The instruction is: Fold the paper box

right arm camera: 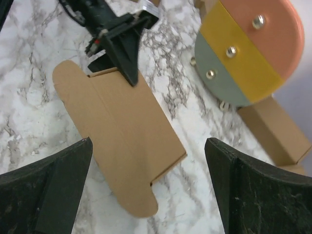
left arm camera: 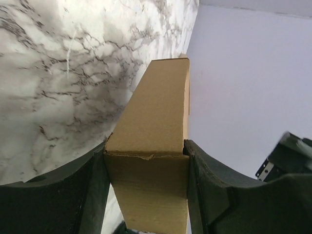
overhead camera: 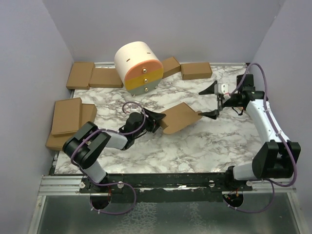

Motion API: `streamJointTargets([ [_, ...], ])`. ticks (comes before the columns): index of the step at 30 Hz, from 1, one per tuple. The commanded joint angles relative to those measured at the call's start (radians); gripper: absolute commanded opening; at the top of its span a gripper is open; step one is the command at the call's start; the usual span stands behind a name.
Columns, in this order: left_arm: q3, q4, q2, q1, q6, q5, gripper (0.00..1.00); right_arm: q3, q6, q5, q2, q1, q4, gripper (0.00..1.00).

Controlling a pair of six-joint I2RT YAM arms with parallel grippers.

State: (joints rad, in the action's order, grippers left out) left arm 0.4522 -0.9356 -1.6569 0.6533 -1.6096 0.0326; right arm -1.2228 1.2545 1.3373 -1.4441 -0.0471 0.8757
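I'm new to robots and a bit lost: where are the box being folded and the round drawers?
box (overhead camera: 181, 117), top view, middle of its upper panel.
round drawers (overhead camera: 145, 77), top view, yellow middle drawer front.

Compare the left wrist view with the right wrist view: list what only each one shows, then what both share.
Left wrist only: a close look at the paper box pinched in the jaws of the left gripper, with the lilac wall behind.
Right wrist only: a close look at the right gripper, jaws open and empty; the round drawer unit with pink, yellow and grey-green fronts; a spare brown box beside it; the paper box's rounded flaps.
Both: the paper box, held by the left gripper, and the marble table.
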Motion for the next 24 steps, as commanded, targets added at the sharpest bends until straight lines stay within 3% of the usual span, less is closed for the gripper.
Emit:
streamJointTargets([
  [1, 0.116, 0.416, 0.092, -0.036, -0.057, 0.136, 0.39, 0.088, 0.322, -0.121, 0.093, 0.139, -0.053, 0.99],
  [7, 0.161, 0.556, 0.156, -0.104, -0.110, 0.222, 0.39, 0.236, 0.290, -0.373, 0.152, 0.329, -0.300, 1.00],
  [13, 0.184, 0.601, 0.182, -0.135, -0.118, 0.241, 0.39, 0.325, 0.270, -0.468, 0.168, 0.402, -0.415, 1.00],
  [24, 0.195, 0.585, 0.186, -0.139, -0.159, 0.256, 0.39, 0.548, 0.107, -0.663, 0.148, 0.516, -0.900, 1.00],
])
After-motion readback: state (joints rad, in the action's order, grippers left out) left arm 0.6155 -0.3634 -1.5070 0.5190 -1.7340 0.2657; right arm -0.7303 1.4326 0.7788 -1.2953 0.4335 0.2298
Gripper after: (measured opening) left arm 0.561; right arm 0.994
